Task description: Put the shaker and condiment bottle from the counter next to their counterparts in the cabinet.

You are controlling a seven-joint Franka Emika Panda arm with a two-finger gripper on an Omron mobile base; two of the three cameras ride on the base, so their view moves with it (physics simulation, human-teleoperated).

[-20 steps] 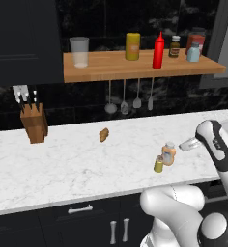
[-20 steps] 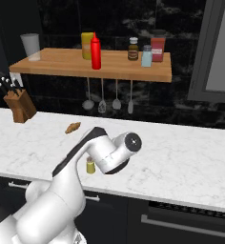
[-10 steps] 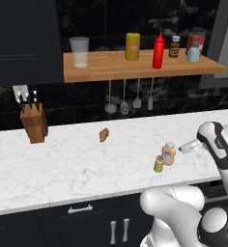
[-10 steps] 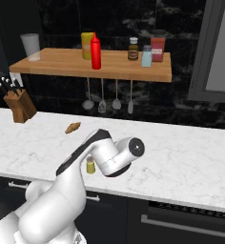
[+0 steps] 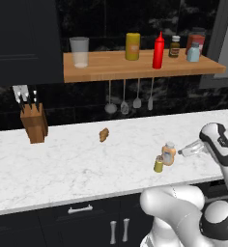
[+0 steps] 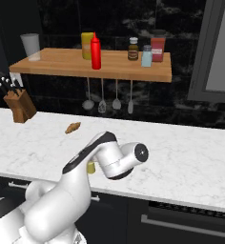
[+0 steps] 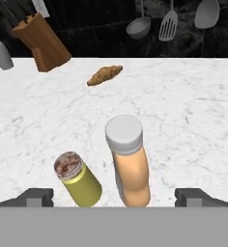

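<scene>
From the left base view I see the condiment bottle and the olive shaker standing together on the marble desk, the shaker just at the bottle's seven o'clock. My hand sits close at the bottle's three o'clock; its fingers are too small here for me to judge their spread. Up on the wooden shelf stand the red squeeze bottle, the yellow container and the pale-blue shaker.

From the right base view my own arm covers the bottle, and only a sliver of the shaker peeks out beneath it.

In the hand view the bottle stands between my fingertips, which are spread fully wide and touch nothing; the shaker is at its nine o'clock, both bases cut off below. A croissant lies at twelve o'clock.
</scene>
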